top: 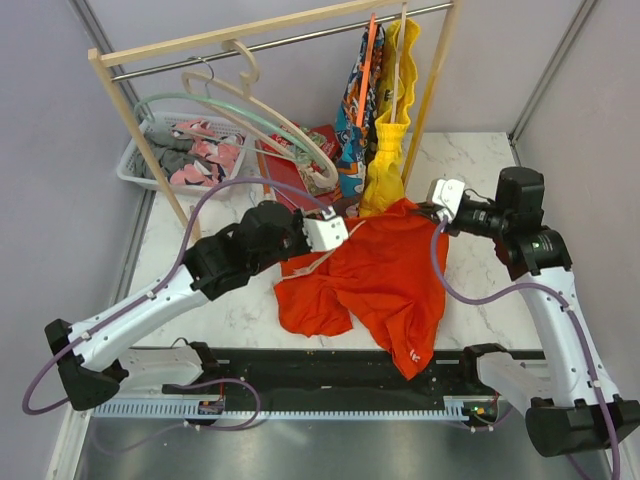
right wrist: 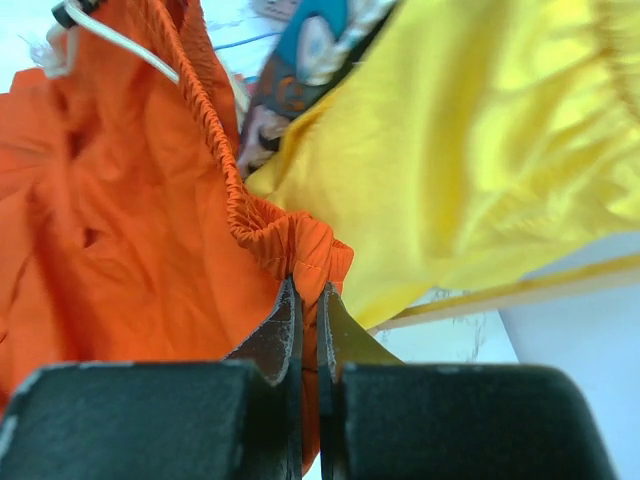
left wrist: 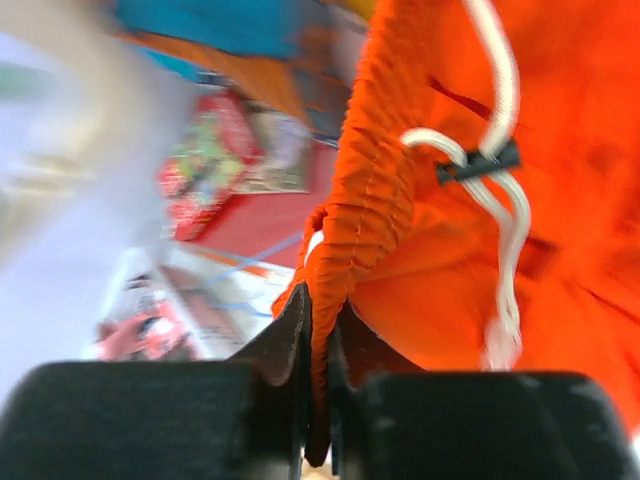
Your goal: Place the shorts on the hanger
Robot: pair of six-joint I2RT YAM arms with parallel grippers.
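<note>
The orange-red shorts (top: 385,275) hang spread between my two grippers, legs trailing onto the marble table. My left gripper (top: 340,225) is shut on the gathered waistband (left wrist: 375,200), with the white drawstring (left wrist: 505,210) beside it. My right gripper (top: 428,208) is shut on the other waistband end (right wrist: 290,245), right next to the yellow garment (right wrist: 480,150). The fabric fills both pairs of jaws in the left wrist view (left wrist: 320,340) and the right wrist view (right wrist: 308,310). The light-blue hanger shows only as thin blurred blue lines (left wrist: 262,250) behind the shorts; in the top view it is hidden.
A wooden clothes rack (top: 290,40) stands at the back, carrying the yellow garment (top: 392,140), a patterned garment (top: 352,110), beige wooden hangers (top: 290,130) and a teal-green hanger (top: 170,100). A white basket (top: 135,165) of clothes sits back left. A red item (top: 318,140) lies under the rack.
</note>
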